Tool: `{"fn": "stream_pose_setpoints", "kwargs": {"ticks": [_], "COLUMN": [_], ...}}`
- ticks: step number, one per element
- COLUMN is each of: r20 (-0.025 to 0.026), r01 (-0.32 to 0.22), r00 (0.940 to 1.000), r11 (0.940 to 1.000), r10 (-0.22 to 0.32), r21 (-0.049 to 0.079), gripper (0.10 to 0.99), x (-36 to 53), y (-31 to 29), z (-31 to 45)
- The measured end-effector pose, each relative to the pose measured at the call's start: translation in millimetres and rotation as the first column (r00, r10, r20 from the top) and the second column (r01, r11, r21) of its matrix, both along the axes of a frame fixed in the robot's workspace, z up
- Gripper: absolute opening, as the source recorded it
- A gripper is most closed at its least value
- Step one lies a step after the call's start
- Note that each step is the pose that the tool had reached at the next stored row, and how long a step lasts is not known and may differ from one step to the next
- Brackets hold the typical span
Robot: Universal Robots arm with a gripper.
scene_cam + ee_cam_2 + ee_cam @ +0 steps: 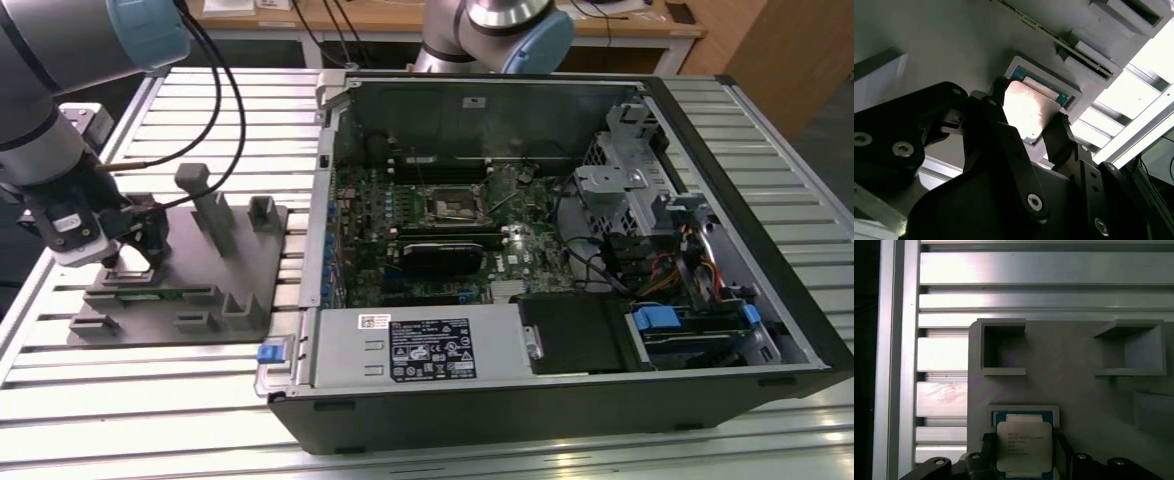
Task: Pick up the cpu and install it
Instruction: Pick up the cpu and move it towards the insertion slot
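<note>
Clamping cpu (1024, 442) across 2 opposite edges with gripper (1024, 452), black fingers (1064, 142) narrowed onto it. Sitting at square pocket of grey fixture (200, 300), exterior view's left, well apart from open computer case (534, 400).

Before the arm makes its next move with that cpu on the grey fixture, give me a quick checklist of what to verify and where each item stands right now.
1. Claw lined up on the cpu: ok, it sits astride the chip in both wrist views.
2. cpu lying flat in the pocket of the grey fixture: ok.
3. Firm hold on the cpu: cannot tell.
4. Computer case open, with the motherboard exposed: ok.
5. Socket open and ready to take the chip: cannot tell from the exterior view.
</note>
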State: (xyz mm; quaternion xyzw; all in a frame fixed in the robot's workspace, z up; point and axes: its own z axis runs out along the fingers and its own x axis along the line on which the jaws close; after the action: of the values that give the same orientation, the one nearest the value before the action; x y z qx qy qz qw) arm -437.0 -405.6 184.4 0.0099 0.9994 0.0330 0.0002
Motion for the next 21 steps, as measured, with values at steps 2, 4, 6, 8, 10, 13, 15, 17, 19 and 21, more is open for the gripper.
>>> {"fn": "stream_pose_setpoints", "kwargs": {"ticks": [2, 4, 6, 8, 10, 13, 15, 17, 19, 21], "r20": [0.0001, 0.0000, -0.0001, 0.0001, 0.0003, 0.0002, 0.0001, 0.0005, 0.0001, 0.0003], "r01": [-0.002, -0.003, -0.004, -0.004, -0.004, -0.004, -0.004, -0.004, -0.004, -0.004], "r00": [1.0000, 1.0000, 1.0000, 1.0000, 1.0000, 1.0000, 1.0000, 1.0000, 1.0000, 1.0000], "r11": [1.0000, 1.0000, 1.0000, 1.0000, 1.0000, 1.0000, 1.0000, 1.0000, 1.0000, 1.0000], "r10": [0.002, 0.003, 0.004, 0.004, 0.004, 0.004, 0.004, 0.004, 0.004, 0.004], "r21": [0.002, 0.004, 0.005, 0.005, 0.005, 0.005, 0.005, 0.005, 0.005, 0.005], "gripper": [0.573, 0.573, 0.561, 0.537, 0.537, 0.537, 0.537, 0.537, 0.537, 0.537], "x": [0.0, 0.0, 0.0, 0.0, 0.0, 0.0, 0.0, 0.0, 0.0, 0.0], "y": [0.2, 0.3, 0.2, 0.2, 0.2, 0.2, 0.2, 0.2, 0.2, 0.2], "z": [-0.1, -0.1, 0.0, -0.1, 0.1, 3.4, 6.0, 6.9, 8.2, 10.3]}}
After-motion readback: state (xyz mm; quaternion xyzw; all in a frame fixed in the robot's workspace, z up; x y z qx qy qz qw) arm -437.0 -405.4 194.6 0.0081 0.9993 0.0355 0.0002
